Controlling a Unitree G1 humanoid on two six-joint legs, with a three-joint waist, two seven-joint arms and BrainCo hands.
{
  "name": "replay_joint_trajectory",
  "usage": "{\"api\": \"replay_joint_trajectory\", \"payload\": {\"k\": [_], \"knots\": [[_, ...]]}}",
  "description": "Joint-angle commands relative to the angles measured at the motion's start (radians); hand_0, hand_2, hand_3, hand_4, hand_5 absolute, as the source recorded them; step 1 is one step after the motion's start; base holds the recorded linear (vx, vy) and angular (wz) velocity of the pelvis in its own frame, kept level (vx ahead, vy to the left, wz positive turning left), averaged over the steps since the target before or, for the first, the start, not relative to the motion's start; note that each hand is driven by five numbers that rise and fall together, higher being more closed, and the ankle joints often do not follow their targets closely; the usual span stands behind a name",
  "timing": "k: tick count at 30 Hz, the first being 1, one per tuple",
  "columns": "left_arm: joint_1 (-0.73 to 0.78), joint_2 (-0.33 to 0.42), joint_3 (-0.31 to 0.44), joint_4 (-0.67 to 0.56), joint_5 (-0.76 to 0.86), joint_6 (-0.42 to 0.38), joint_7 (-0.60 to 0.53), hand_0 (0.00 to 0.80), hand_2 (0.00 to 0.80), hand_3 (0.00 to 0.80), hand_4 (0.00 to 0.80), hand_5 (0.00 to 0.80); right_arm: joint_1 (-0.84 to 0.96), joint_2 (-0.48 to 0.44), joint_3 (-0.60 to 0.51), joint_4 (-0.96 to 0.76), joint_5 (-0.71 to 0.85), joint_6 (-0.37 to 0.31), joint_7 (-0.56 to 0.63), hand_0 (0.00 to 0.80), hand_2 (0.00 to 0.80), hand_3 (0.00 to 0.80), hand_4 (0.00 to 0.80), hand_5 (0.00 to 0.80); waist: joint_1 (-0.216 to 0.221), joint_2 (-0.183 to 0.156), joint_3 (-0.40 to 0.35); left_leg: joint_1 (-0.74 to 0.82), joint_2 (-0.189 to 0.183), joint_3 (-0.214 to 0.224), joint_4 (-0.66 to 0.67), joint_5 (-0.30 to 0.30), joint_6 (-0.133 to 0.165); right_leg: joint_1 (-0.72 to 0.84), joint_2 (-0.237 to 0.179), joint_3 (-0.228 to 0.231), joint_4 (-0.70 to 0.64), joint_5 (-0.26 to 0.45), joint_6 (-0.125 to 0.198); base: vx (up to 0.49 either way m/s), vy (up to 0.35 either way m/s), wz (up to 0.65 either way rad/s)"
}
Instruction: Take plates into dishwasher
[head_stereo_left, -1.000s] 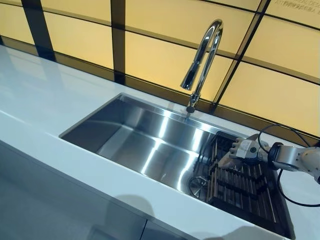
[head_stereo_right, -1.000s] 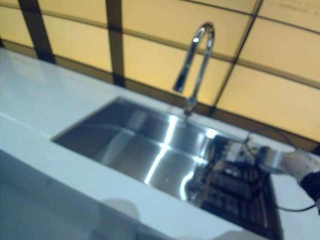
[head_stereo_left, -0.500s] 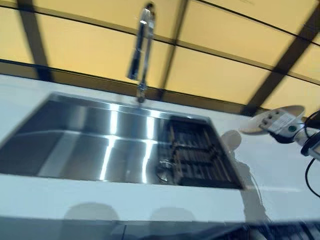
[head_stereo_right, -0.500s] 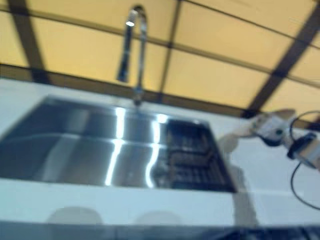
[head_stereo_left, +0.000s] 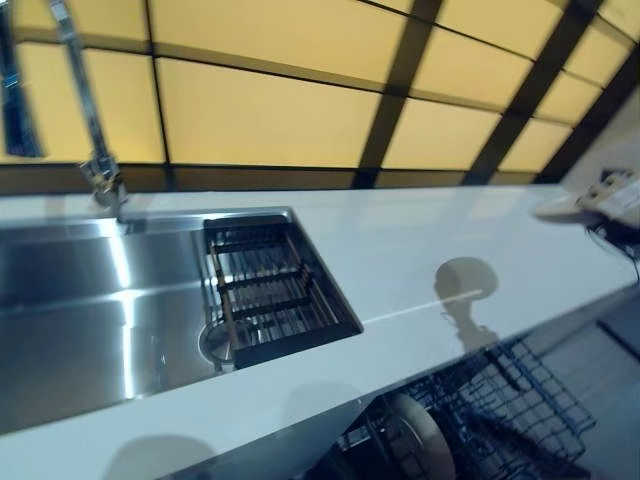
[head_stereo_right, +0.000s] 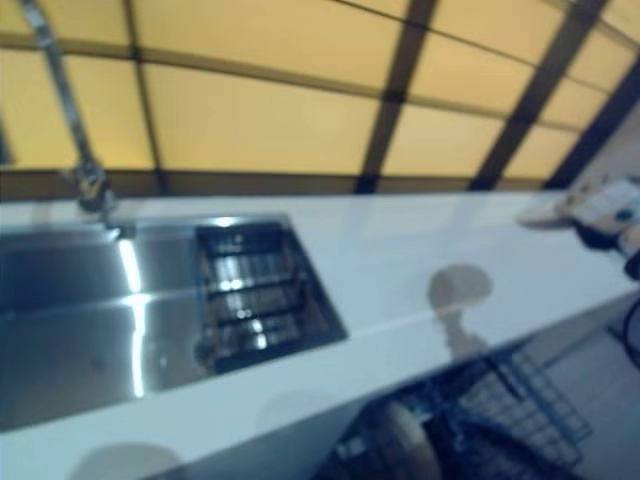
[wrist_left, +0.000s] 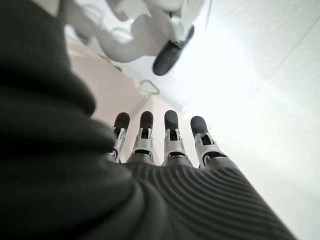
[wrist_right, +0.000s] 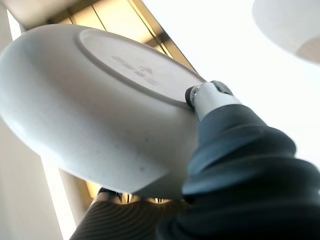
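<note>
A white plate is held in my right hand, a dark fingertip pressing its underside. In the eye views the plate hangs at the far right, above the right end of the white counter. Below the counter's front edge the dishwasher's wire rack stands pulled out, with a pale plate upright in it. My left hand shows only in its wrist view, fingers straight, holding nothing.
A steel sink lies at the left with a dark slatted rack in its right end and a chrome faucet behind it. A yellow panelled wall runs along the back.
The camera has swung right, past the sink. My right hand has lifted the plate off the sink's rack and carried it right, out over the counter's end.
</note>
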Motion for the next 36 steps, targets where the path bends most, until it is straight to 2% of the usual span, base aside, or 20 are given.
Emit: {"api": "replay_joint_trajectory", "payload": {"k": [1,4,8,10,11,14,15,20,21,26,30,36], "knots": [[-0.065,0.055,-0.036,0.032,0.012,0.002,0.013,0.000,0.000,0.000,0.000,0.000,-0.095,0.004,0.024,0.050,0.132,0.057,-0.040,0.800,0.800,0.800,0.800,0.800,0.008,-0.081,-0.039,-0.133,0.027,0.014,0.082,-0.036,0.037,0.070,-0.088,-0.014,0.079,-0.114,0.090,-0.315,-0.550,-0.77],[-0.079,0.038,-0.048,0.023,-0.003,-0.010,0.022,0.000,0.000,0.000,0.000,0.000,-0.119,0.000,0.039,0.047,0.209,0.084,-0.053,0.800,0.800,0.800,0.800,0.800,-0.002,-0.073,-0.020,-0.158,0.056,-0.007,0.089,-0.001,-0.001,0.064,-0.056,-0.011,0.057,-0.122,0.077,-0.235,-0.392,-0.59],[-0.073,-0.043,-0.080,-0.007,-0.032,-0.083,0.009,0.000,0.000,0.000,0.000,0.000,-0.105,0.040,-0.013,0.016,0.249,0.114,-0.046,0.800,0.800,0.800,0.800,0.800,-0.031,-0.017,0.017,-0.163,0.060,-0.030,0.048,0.055,-0.042,0.059,-0.028,0.033,0.032,-0.137,0.042,-0.179,-0.171,-0.23],[-0.063,-0.077,-0.099,-0.028,-0.044,-0.100,0.002,0.000,0.000,0.000,0.000,0.000,-0.057,0.063,-0.074,-0.023,0.247,0.128,-0.041,0.800,0.800,0.800,0.800,0.800,-0.045,0.012,0.030,-0.157,0.046,-0.041,0.022,0.070,-0.045,0.057,-0.026,0.055,0.020,-0.137,0.034,-0.150,0.015,0.15],[-0.059,-0.098,-0.109,-0.042,-0.049,-0.108,-0.002,0.000,0.000,0.000,0.000,0.000,-0.024,0.082,-0.111,-0.053,0.276,0.144,-0.040,0.800,0.800,0.800,0.800,0.800,-0.055,0.031,0.037,-0.157,0.032,-0.061,0.006,0.077,-0.046,0.050,-0.027,0.079,0.012,-0.134,0.030,-0.179,0.055,0.06],[-0.066,-0.116,-0.141,-0.059,-0.050,-0.108,-0.006,0.000,0.000,0.000,0.000,0.000,0.037,0.130,-0.182,-0.105,0.358,0.189,-0.039,0.800,0.800,0.800,0.800,0.800,-0.068,0.056,0.057,-0.164,0.020,-0.095,-0.005,0.092,-0.037,0.015,-0.028,0.117,0.005,-0.115,0.018,-0.235,0.038,-0.27],[-0.078,-0.122,-0.144,-0.067,-0.049,-0.090,-0.010,0.000,0.000,0.000,0.000,0.000,0.069,0.162,-0.221,-0.125,0.415,0.210,-0.032,0.800,0.800,0.800,0.800,0.800,-0.085,0.071,0.065,-0.155,0.017,-0.096,-0.011,0.088,-0.039,0.000,-0.030,0.123,0.002,-0.111,0.016,-0.140,0.035,-0.40],[-0.106,-0.133,-0.145,-0.049,-0.037,-0.051,0.003,0.000,0.000,0.000,0.000,0.000,0.193,0.248,-0.346,-0.219,0.585,0.262,-0.004,0.800,0.800,0.800,0.800,0.800,-0.124,0.095,0.076,-0.124,0.007,-0.084,-0.027,0.075,-0.042,-0.030,-0.039,0.130,0.000,-0.103,0.016,-0.084,0.073,-0.04],[-0.113,-0.136,-0.133,-0.029,-0.031,-0.039,0.006,0.000,0.000,0.000,0.000,0.000,0.230,0.297,-0.389,-0.249,0.676,0.279,0.019,0.800,0.800,0.800,0.800,0.800,-0.140,0.104,0.079,-0.112,0.003,-0.080,-0.028,0.069,-0.042,-0.041,-0.043,0.138,0.002,-0.099,0.016,-0.044,0.092,0.01],[-0.125,-0.147,-0.100,0.018,-0.016,-0.029,0.009,0.000,0.000,0.000,0.000,0.000,0.321,0.456,-0.470,-0.318,0.893,0.310,0.067,0.800,0.800,0.800,0.800,0.800,-0.173,0.122,0.089,-0.082,-0.004,-0.059,-0.024,0.050,-0.041,-0.056,-0.056,0.152,0.007,-0.094,0.011,-0.005,0.076,-0.14],[-0.130,-0.163,-0.089,0.033,-0.037,-0.048,0.019,0.000,0.000,0.000,0.000,0.000,0.369,0.549,-0.482,-0.345,0.907,0.298,0.064,0.800,0.800,0.800,0.800,0.800,-0.197,0.136,0.104,-0.067,-0.011,-0.040,-0.018,0.035,-0.036,-0.070,-0.065,0.171,0.010,-0.088,0.008,-0.003,0.049,-0.15],[-0.153,-0.188,-0.124,0.014,-0.073,-0.068,0.023,0.000,0.000,0.000,0.000,0.000,0.342,0.570,-0.466,-0.326,0.924,0.299,0.049,0.800,0.800,0.800,0.800,0.800,-0.219,0.178,0.134,-0.059,-0.029,-0.028,-0.042,0.039,-0.038,-0.098,-0.075,0.186,0.017,-0.084,0.010,-0.032,0.055,-0.06]]}}
